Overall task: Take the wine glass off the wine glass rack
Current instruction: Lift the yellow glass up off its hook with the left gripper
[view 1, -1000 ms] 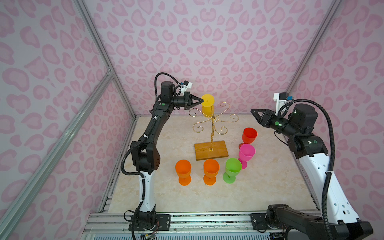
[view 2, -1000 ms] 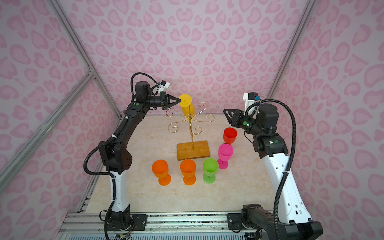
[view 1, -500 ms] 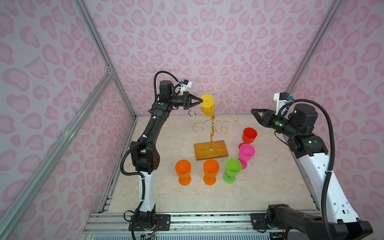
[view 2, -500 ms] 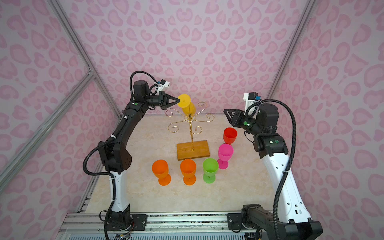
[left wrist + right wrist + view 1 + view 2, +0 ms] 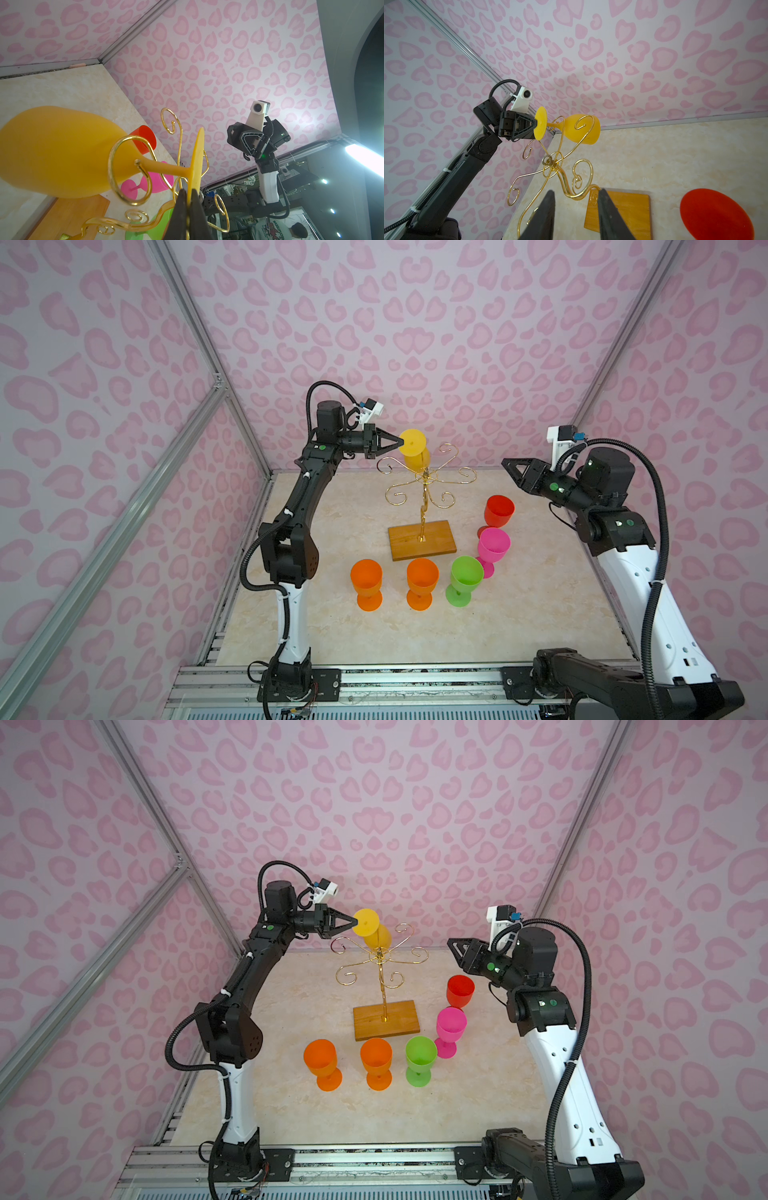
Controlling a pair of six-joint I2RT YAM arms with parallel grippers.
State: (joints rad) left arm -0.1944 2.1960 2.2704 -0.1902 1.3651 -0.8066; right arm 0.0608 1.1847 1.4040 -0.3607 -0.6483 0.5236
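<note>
Pinching the wine glass by its foot in our closed left gripper, we have yet to lift it off the wine glass rack.

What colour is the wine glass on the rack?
The wine glass is yellow; clearest in the left wrist view.

I count: one yellow wine glass, two orange glasses, one green glass, one pink glass, one red glass, six in all. One wine glass rack.

Left hand apparently drew the wine glass slightly outward.
</note>
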